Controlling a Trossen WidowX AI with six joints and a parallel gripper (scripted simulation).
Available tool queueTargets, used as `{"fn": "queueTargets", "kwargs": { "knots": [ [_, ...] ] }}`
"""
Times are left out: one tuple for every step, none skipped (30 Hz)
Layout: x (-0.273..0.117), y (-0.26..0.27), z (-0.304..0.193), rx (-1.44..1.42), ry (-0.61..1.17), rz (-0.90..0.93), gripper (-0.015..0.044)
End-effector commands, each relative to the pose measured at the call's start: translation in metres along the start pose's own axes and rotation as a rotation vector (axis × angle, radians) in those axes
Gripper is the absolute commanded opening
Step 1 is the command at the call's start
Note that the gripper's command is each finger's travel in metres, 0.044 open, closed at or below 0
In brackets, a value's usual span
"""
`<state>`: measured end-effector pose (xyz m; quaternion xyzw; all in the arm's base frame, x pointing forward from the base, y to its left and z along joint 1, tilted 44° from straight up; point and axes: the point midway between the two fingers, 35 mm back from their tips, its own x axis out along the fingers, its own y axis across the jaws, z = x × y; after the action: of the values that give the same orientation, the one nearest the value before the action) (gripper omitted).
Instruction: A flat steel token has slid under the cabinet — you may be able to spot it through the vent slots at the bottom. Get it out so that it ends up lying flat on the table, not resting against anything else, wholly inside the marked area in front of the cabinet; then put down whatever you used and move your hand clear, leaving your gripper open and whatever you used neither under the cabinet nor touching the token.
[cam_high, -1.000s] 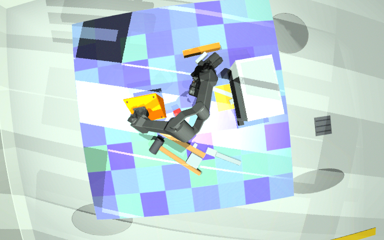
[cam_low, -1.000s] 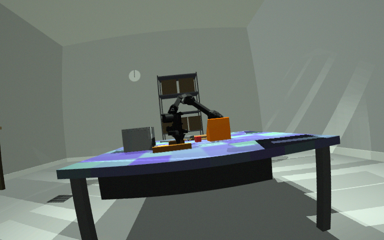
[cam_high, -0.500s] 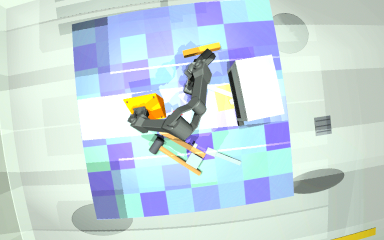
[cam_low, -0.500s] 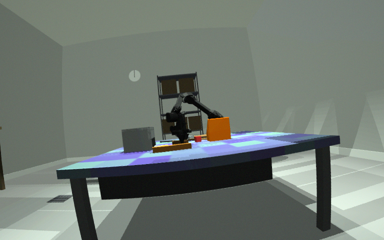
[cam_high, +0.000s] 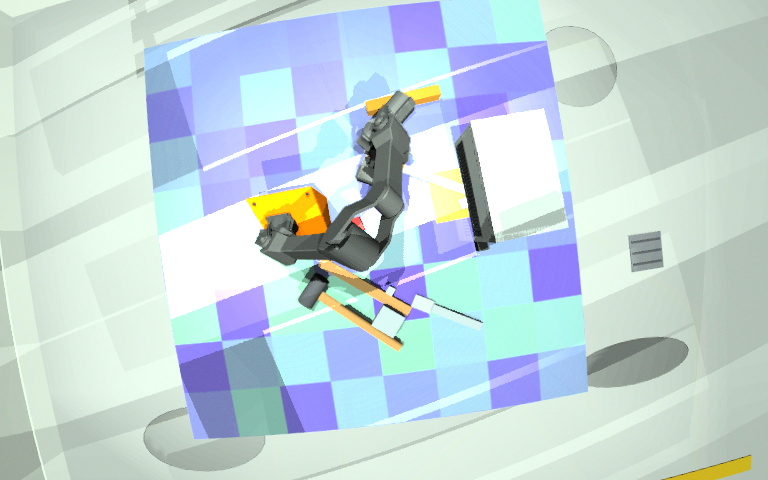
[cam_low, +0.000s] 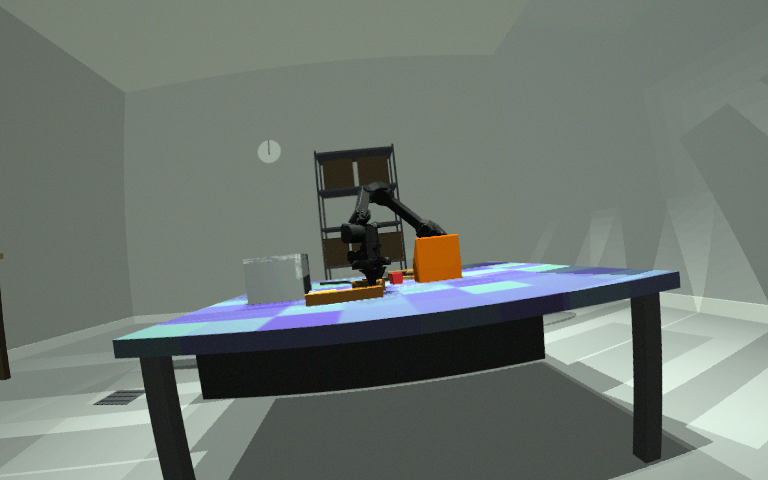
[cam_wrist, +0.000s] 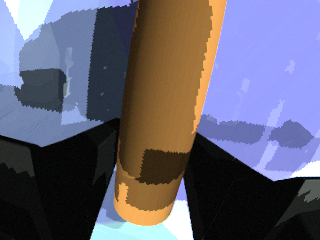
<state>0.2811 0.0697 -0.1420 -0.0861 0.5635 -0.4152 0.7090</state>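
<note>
My gripper (cam_high: 367, 163) (cam_low: 373, 283) (cam_wrist: 153, 132) points down and is shut on a round wooden handle (cam_wrist: 167, 85), whose rounded end shows between the fingers. A thin shaft (cam_low: 335, 283) extends from the gripper's side toward the cabinet (cam_high: 518, 169) (cam_low: 274, 280); a pale line in the overhead view may be the same shaft. The cabinet is a white box with a dark slotted front. The yellow marked area (cam_high: 446, 210) lies before that front. I cannot make out the steel token; a pale patch near the slots may be only light.
An orange bar (cam_high: 428, 94) (cam_low: 344, 296) lies beside the wrist. A red cube (cam_high: 357, 223) (cam_low: 395, 277) and an orange wedge block (cam_high: 317, 223) (cam_low: 438, 257) are near the arm's base. A mallet (cam_high: 312, 291) and another wooden-handled tool (cam_high: 362, 284) lie beyond the elbow.
</note>
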Motion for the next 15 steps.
{"fn": "queueTargets", "kwargs": {
  "knots": [
    [0.001,-0.001,-0.010,-0.006,0.000,-0.004,0.0000],
    [0.001,0.000,-0.012,-0.006,0.000,-0.004,0.0000],
    [0.001,0.000,-0.014,-0.006,0.000,-0.004,0.0000],
    [0.001,0.000,-0.016,-0.006,0.000,-0.004,0.0000],
    [0.001,0.000,-0.018,-0.006,0.000,-0.004,0.0000],
    [0.001,0.000,-0.020,-0.006,0.000,-0.004,0.0000],
    [0.001,0.000,-0.022,-0.006,0.000,-0.004,0.0000],
    [0.001,0.000,-0.024,-0.006,0.000,-0.004,0.0000],
    [0.001,0.001,-0.025,-0.006,0.000,-0.004,0.0000],
    [0.001,0.001,-0.027,-0.006,0.000,-0.004,0.0000],
    [0.001,0.001,-0.029,-0.006,0.000,-0.004,0.0000],
    [0.001,0.001,-0.031,-0.006,0.001,-0.004,0.0000],
    [0.001,0.001,-0.032,-0.006,0.001,-0.004,0.0000],
    [0.001,0.002,-0.034,-0.006,0.001,-0.004,0.0000],
    [0.001,0.002,-0.032,-0.005,0.001,-0.003,0.0000]
  ]
}}
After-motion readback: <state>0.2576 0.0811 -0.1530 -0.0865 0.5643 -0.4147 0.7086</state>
